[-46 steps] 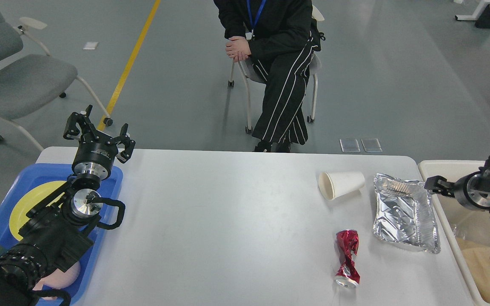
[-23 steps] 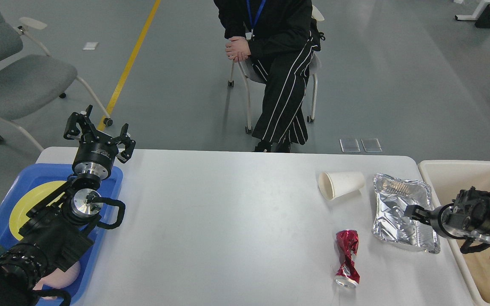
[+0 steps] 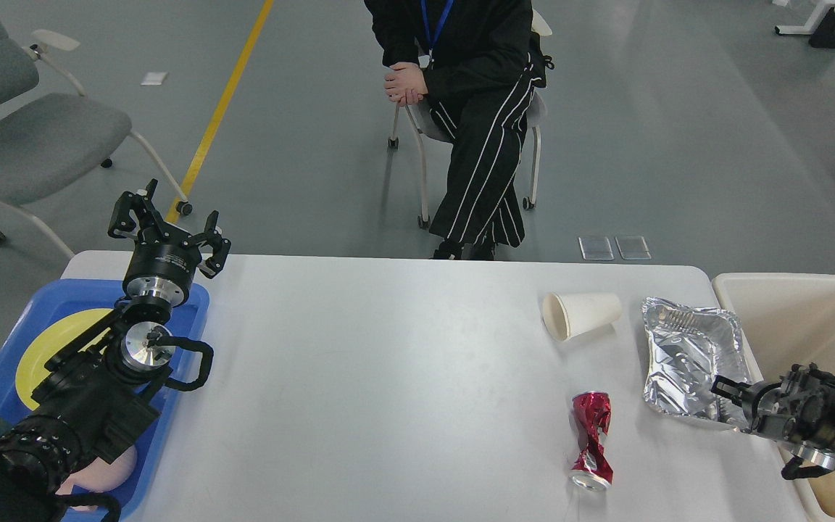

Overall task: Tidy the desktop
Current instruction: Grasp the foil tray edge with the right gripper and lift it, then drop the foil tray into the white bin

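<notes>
The white desktop (image 3: 388,377) carries litter on its right half. A white paper cup (image 3: 581,314) lies on its side, mouth to the left. A crushed red can (image 3: 591,439) lies nearer the front edge. A crumpled foil tray (image 3: 689,355) sits near the right edge. My right gripper (image 3: 728,400) is at the foil tray's near right corner, dark and small; its fingers cannot be told apart. My left gripper (image 3: 168,223) stands open and empty above the table's far left corner.
A blue tray (image 3: 189,308) with a yellow plate (image 3: 44,344) and a pink item (image 3: 119,471) sits under my left arm. A beige bin (image 3: 787,304) stands beside the right edge. A seated person (image 3: 475,109) faces the table; a grey chair (image 3: 33,138) is far left.
My right arm has swung from above the beige bin down and toward me to the foil tray's near corner. The foil tray has shifted slightly right. My left arm has not moved.
</notes>
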Motion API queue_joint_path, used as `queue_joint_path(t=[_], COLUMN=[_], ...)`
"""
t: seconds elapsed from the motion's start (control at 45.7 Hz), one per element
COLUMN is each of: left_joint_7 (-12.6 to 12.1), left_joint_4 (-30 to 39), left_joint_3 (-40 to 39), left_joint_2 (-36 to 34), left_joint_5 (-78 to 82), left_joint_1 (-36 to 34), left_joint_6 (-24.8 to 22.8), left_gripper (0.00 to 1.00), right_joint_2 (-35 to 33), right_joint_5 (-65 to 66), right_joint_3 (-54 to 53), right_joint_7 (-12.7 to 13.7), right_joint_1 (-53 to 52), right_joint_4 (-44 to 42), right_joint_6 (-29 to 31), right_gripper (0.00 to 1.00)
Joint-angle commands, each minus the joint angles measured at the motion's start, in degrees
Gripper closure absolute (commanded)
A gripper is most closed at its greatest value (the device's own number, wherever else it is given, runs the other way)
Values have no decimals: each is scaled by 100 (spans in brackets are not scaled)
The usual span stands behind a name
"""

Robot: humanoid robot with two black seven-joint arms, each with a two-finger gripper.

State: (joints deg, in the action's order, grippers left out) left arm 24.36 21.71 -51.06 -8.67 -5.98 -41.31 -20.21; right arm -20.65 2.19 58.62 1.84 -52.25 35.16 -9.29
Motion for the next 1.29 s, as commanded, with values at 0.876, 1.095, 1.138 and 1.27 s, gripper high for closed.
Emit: queue_joint_path(t=[0.876,1.095,1.138,1.27], left_joint_7=[-2,-2,-2,-2], left_joint_4=[0,0,0,0], left_joint_3=[0,0,0,0], left_joint_2=[-3,-3,6,-3], left_joint_5=[0,0,0,0], left_joint_1=[0,0,0,0], left_joint_6=[0,0,0,0], left_gripper=[4,4,4,4], right_joint_2=[-2391,-2681,-2699,-2690], right_joint_5=[114,185,185,176], right_joint_3=[-132,-132,-132,-140], right_joint_7=[18,35,44,71], right_joint_1=[-4248,-5102,-5111,-4699], right_joint_4=[3102,3102,3041,2462], right_joint_6=[269,428,428,358], right_gripper=[100,100,100,100])
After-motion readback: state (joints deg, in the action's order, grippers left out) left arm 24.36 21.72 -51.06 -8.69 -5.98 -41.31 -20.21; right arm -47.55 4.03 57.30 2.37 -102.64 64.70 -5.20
